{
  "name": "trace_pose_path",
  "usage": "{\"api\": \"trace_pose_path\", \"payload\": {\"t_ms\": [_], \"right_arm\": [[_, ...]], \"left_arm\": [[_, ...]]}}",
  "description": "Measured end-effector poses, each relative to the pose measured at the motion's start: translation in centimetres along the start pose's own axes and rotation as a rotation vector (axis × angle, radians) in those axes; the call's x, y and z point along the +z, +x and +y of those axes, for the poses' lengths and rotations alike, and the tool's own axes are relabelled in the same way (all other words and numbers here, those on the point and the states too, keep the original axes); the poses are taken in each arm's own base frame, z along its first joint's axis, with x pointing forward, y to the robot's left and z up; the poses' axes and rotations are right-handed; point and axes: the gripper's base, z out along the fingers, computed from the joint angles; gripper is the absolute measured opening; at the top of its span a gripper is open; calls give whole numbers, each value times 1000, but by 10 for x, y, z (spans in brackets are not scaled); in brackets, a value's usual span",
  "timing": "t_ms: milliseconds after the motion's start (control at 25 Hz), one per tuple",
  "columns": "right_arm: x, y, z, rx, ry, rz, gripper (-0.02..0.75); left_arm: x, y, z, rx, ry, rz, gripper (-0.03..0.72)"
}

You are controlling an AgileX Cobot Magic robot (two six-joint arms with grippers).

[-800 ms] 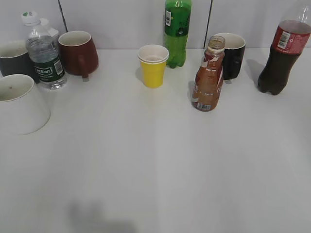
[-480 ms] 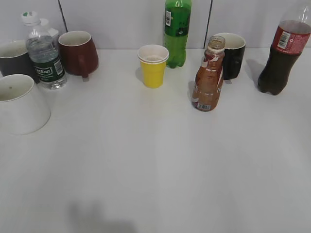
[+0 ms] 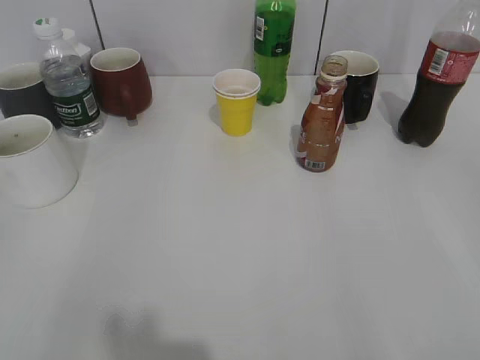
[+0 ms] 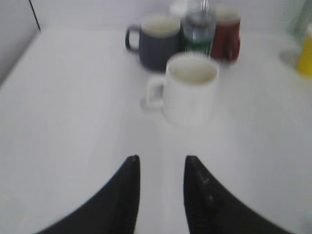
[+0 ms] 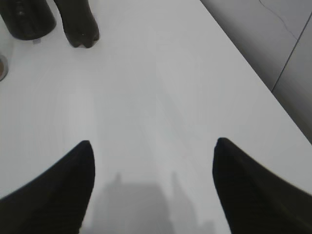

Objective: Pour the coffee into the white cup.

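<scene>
The coffee bottle [image 3: 322,120], small, curvy, with an orange-brown label and no cap, stands upright right of centre in the exterior view. The white cup [image 3: 30,161] stands at the far left, and shows in the left wrist view [image 4: 190,90] with its handle to the left. My left gripper [image 4: 161,161] is open and empty, above the table some way short of the white cup. My right gripper [image 5: 152,146] is wide open and empty over bare table. Neither gripper shows in the exterior view.
A water bottle [image 3: 67,82], a dark grey mug [image 3: 19,86] and a dark red mug [image 3: 120,81] stand behind the white cup. A yellow paper cup [image 3: 236,101], green soda bottle [image 3: 273,49], black mug [image 3: 361,84] and cola bottle [image 3: 435,82] line the back.
Nothing on the table has moved. The faint shadow at the bottom left of the exterior view has shifted slightly.
</scene>
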Motion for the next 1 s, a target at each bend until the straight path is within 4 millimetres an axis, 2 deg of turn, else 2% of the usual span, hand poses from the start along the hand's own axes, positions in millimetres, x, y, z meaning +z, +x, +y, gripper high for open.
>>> {"api": "trace_pose_path", "payload": {"t_ms": [80, 200, 400, 600, 720, 1000], "right_arm": [[0, 0, 0, 0, 0, 0, 588], [0, 0, 0, 0, 0, 0, 588], [0, 0, 0, 0, 0, 0, 588], [0, 0, 0, 0, 0, 0, 588], [0, 0, 0, 0, 0, 0, 588], [0, 0, 0, 0, 0, 0, 588]], "left_arm": [[-2, -13, 0, 0, -1, -96, 240], [6, -27, 0, 0, -3, -146, 240], [29, -46, 3, 22, -26, -165, 240], [60, -61, 3, 33, -31, -166, 240], [86, -57, 4, 35, -27, -209, 240], [140, -24, 4, 14, -18, -248, 241]]}}
